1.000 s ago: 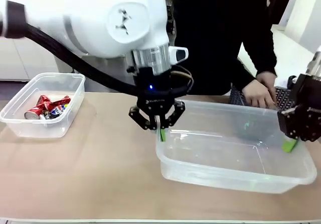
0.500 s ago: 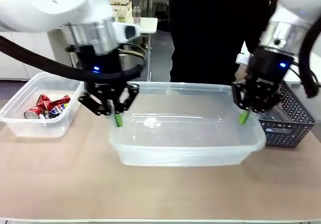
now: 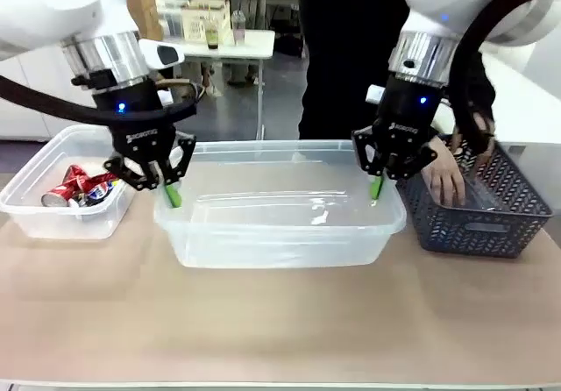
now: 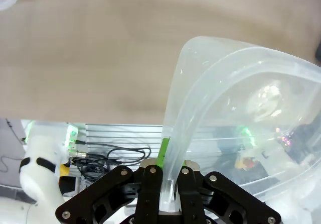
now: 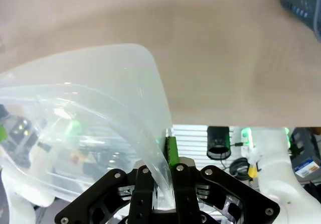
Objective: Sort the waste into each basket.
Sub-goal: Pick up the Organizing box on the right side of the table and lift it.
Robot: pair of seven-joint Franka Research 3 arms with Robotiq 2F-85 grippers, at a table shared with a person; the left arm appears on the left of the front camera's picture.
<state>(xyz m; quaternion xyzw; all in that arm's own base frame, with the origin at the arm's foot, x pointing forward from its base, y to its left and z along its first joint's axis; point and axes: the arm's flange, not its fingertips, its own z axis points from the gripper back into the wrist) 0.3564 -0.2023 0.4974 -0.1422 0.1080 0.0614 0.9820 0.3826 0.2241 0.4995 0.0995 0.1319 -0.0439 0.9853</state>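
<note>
At the middle of the table (image 3: 280,330) we hold the big clear tub (image 3: 280,233)
Left gripper (image 3: 171,195) clamped on its left rim, right gripper (image 3: 376,188) on its right; dark grey basket (image 3: 478,231) at right with a person's hand (image 3: 445,179) inside; smaller tub (image 3: 35,220) at left holding crushed cans (image 3: 83,188)

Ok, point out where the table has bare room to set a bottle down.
The wide near strip of table, in front of the large tub, the can tub and the grey basket, is bare. Crowded behind: left gripper, right gripper and a hand.
</note>
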